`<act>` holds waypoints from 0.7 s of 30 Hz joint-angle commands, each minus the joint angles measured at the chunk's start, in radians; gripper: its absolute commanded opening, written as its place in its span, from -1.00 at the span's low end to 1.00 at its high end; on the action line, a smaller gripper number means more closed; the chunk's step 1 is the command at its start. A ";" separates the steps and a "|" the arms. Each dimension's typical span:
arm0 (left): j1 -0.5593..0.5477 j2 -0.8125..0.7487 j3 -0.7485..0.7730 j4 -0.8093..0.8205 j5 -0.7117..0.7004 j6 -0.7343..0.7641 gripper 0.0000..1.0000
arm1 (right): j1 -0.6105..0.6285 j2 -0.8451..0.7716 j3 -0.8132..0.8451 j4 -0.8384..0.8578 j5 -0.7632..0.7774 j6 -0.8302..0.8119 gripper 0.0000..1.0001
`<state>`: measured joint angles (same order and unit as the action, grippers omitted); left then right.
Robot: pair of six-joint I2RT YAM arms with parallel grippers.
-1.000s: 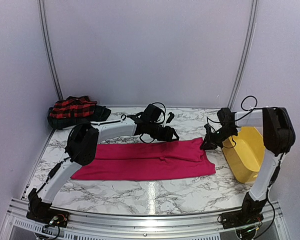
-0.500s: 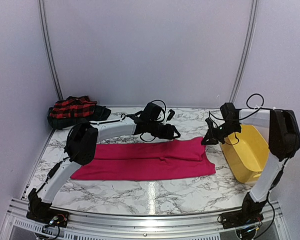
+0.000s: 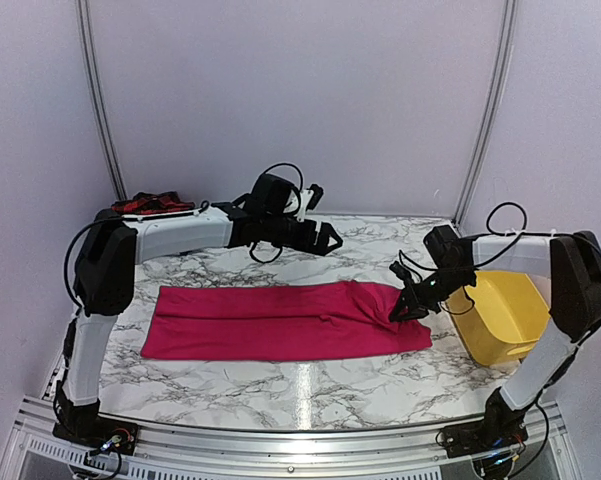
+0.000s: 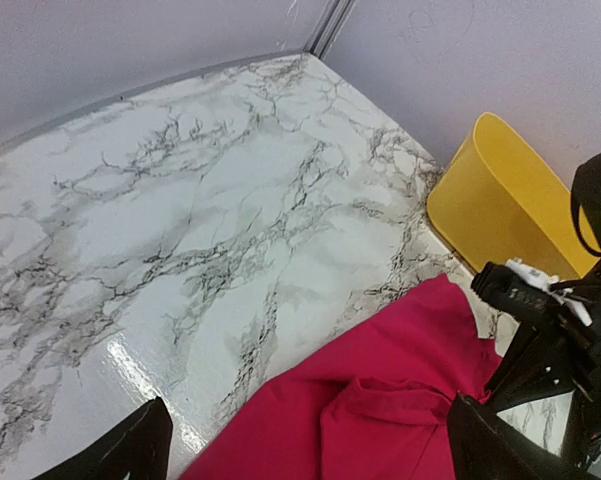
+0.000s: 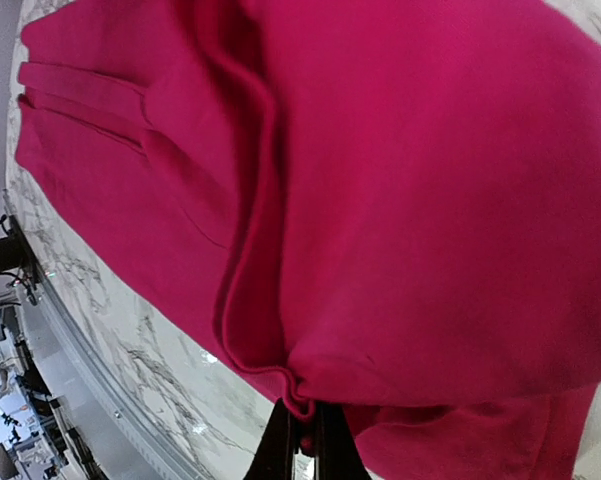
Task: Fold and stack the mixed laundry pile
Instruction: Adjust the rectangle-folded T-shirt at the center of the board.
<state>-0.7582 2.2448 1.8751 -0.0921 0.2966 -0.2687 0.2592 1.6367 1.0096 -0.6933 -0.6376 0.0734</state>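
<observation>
The magenta-pink garment (image 3: 270, 322) lies flat in a long band across the marble table (image 3: 310, 385). My right gripper (image 3: 404, 310) is shut on a fold at its right end; in the right wrist view the fingertips (image 5: 305, 447) pinch the hem of the pink cloth (image 5: 400, 180). My left gripper (image 3: 327, 239) hovers open above the table behind the garment, holding nothing. Its wrist view shows the pink cloth (image 4: 380, 400) below, between the spread fingers (image 4: 130, 452). The red-and-black checked garment (image 3: 145, 204) peeks out behind the left arm at the back left.
A yellow plastic tub (image 3: 502, 318) stands at the right edge, close behind my right gripper; it also shows in the left wrist view as a yellow tub (image 4: 500, 190). Grey walls close in the back and sides. A metal rail (image 3: 280, 440) runs along the front.
The left arm has risen and swung back to the left, and its gripper has opened wide. The right gripper has moved toward the front at the garment's right end and shut on it.
</observation>
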 commanded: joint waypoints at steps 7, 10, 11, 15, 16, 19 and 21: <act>-0.023 -0.060 -0.118 0.082 -0.029 0.109 0.98 | -0.086 -0.039 0.020 0.020 0.163 0.065 -1.00; -0.047 -0.043 -0.129 0.083 0.004 0.189 0.98 | -0.110 -0.013 0.050 0.032 0.163 0.073 -0.91; -0.057 -0.035 -0.130 0.083 0.008 0.211 0.98 | -0.117 -0.005 0.058 0.045 0.155 0.078 -0.89; -0.089 0.012 -0.094 0.058 -0.009 0.247 0.98 | -0.129 0.039 0.098 0.030 0.152 0.077 -0.47; -0.091 0.016 -0.089 0.056 -0.014 0.238 0.98 | -0.129 0.039 0.102 0.017 0.162 0.074 -0.42; -0.092 0.008 -0.097 0.058 -0.043 0.221 0.98 | -0.129 0.018 0.096 -0.011 0.202 0.075 -0.32; -0.091 0.002 -0.105 0.063 -0.055 0.221 0.98 | -0.130 0.006 0.091 -0.026 0.216 0.074 -0.25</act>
<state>-0.8585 2.2478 1.7576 -0.0296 0.2749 -0.0654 0.1360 1.6611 1.0805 -0.6765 -0.4725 0.1459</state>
